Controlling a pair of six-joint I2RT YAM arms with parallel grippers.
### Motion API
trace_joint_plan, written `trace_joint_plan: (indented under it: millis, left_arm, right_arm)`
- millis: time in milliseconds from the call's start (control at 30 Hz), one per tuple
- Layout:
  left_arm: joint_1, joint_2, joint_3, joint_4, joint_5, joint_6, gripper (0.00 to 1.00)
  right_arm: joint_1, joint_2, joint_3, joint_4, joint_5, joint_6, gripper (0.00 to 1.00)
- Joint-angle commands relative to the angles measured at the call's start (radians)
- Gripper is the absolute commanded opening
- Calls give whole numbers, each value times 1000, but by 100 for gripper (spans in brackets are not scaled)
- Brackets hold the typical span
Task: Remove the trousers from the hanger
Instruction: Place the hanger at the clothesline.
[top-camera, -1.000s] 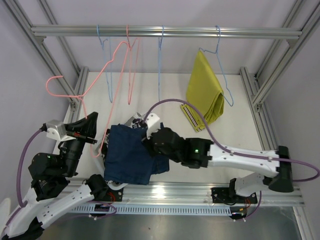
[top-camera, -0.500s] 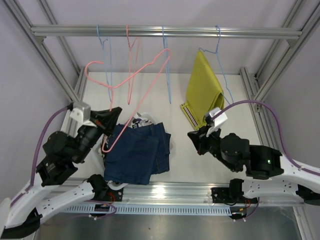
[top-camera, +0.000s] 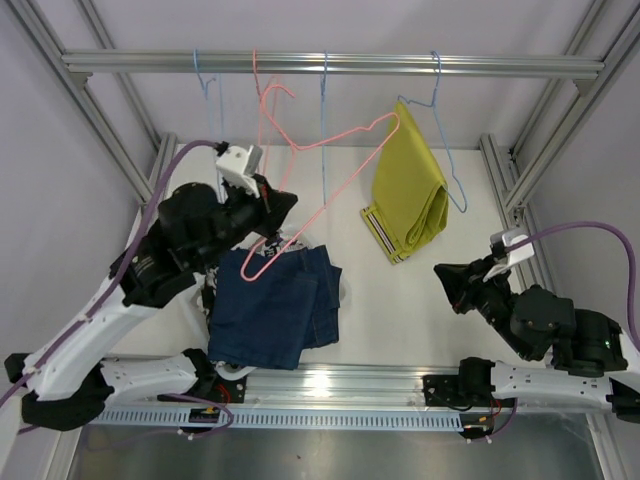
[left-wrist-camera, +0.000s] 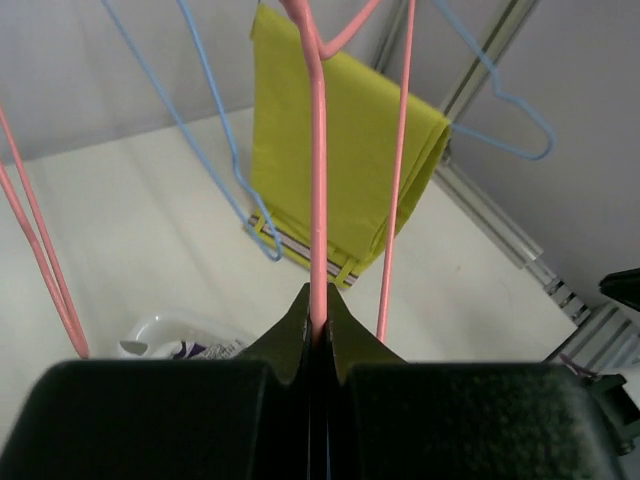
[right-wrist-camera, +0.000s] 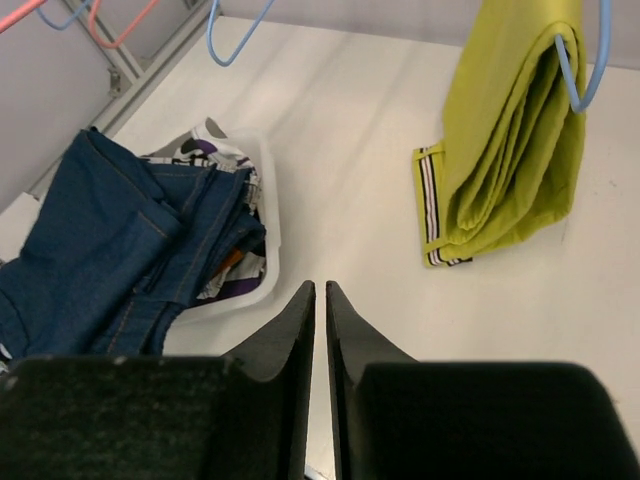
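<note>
The mustard yellow trousers (top-camera: 408, 190) with a striped waistband hang folded over a blue hanger (top-camera: 455, 190) on the rail. They also show in the left wrist view (left-wrist-camera: 340, 150) and the right wrist view (right-wrist-camera: 510, 130). The navy trousers (top-camera: 275, 305) lie on top of the pile in a white basket (right-wrist-camera: 262, 200), with printed pairs (right-wrist-camera: 200, 150) peeking out beneath. My left gripper (top-camera: 280, 205) is shut on a bare pink hanger (top-camera: 320, 145) and holds it raised under the rail, its wire pinched between the fingertips (left-wrist-camera: 318, 300). My right gripper (top-camera: 445, 280) is shut and empty, low at the right (right-wrist-camera: 320, 290).
The metal rail (top-camera: 330, 63) runs across the back with two empty blue hangers (top-camera: 210, 110) (top-camera: 322, 120) and an empty pink hanger (top-camera: 262, 140). Aluminium frame posts (top-camera: 500, 180) stand on both sides. The white tabletop (top-camera: 400, 300) lies between the basket and my right arm.
My left arm lifted the pink hanger up and rightward toward the rail. My right arm pulled back from the navy trousers to the right side.
</note>
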Motion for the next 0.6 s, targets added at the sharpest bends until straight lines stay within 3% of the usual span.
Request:
trace_joint_plan:
  millis: [0,233,567]
  left_arm:
    - [2,60,107,-133,-64,-43,0]
    - [-53,215,346,-321,-210,-17,0]
    - [-171,519,737,-438,-405,73,0]
  right_arm:
    - [3,-20,-14,-23,48,-11,12]
    - [3,-65,-49,11,77,-46,13]
    - [3,-82,-107,22,50,-20,13]
